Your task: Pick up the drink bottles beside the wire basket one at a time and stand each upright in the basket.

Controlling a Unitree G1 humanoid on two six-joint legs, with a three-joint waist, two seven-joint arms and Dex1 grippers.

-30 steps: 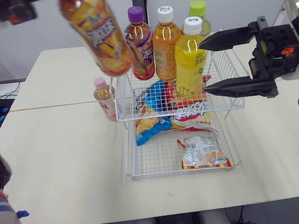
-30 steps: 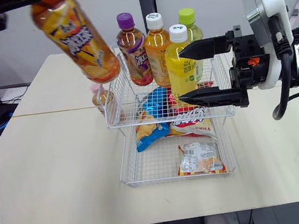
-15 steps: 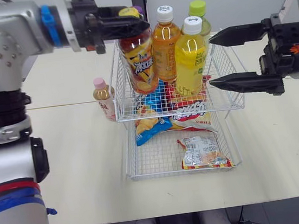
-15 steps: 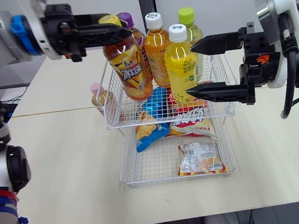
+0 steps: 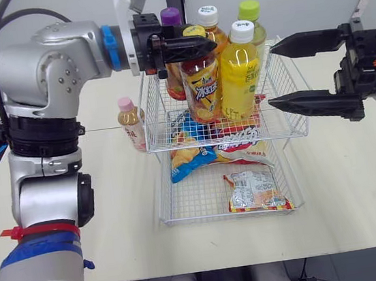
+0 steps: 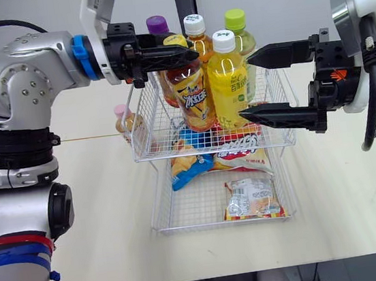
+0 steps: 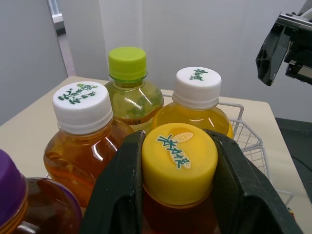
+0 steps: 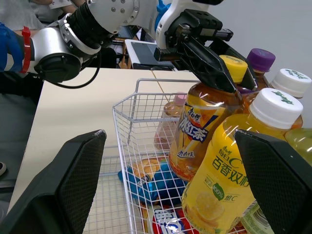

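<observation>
Yellow-capped bottle (image 5: 203,87) now stands nearly upright inside the basket (image 5: 175,147). A second ago it hung tilted, high above the counter (image 5: 98,192) to the basket's left, and half a second ago it was crossing the left rim. The left hand (image 5: 209,44) is still pinching it at the neck, just under the cap. It sits in front of the purple-capped bottle (image 5: 170,20) and touches, or nearly touches, the lemon bottle (image 5: 239,79) on its right. Its base is in view just above the wire and snack bags, so it may not be resting on the basket floor yet. The right hand (image 5: 273,75) stays spread and empty and has drawn back a little from the basket's right side. This placement looks almost done; the pink-capped bottle (image 5: 131,123) remains on the counter beside the basket.
</observation>
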